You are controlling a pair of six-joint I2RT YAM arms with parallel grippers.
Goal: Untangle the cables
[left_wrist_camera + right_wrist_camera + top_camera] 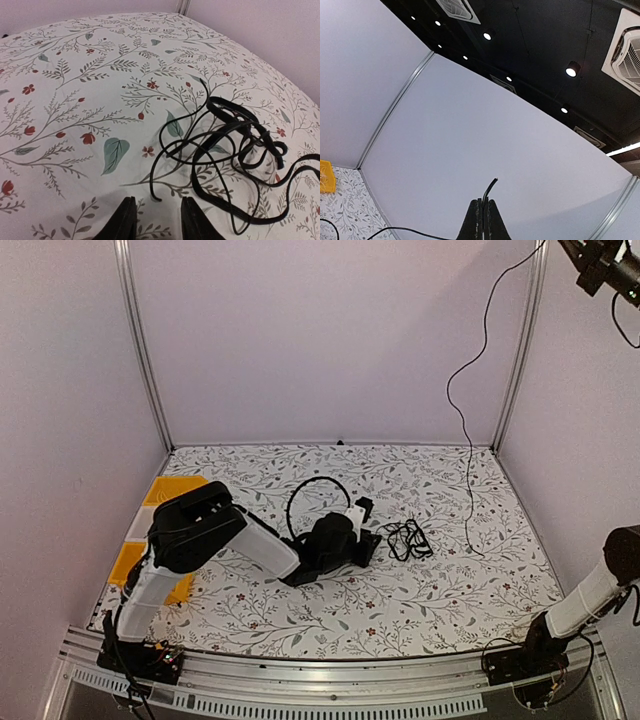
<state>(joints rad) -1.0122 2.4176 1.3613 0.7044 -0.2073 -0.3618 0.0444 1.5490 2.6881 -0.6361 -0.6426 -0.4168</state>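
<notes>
- Counter [300,610], flower-printed, spreads under everything.
- Right hand [483,210] hangs high, clamped on one lifted cable [489,186], probably to draw it free.
- Left hand [157,206] sits low, fingers parted and empty, seemingly ready to pin the rest.
- Cables [235,145] lie knotted mid-counter, just beyond it.

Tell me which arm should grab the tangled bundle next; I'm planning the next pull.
Left. The left gripper, open, sits just short of the bundle; the right gripper is raised high, shut on one cable.
</notes>
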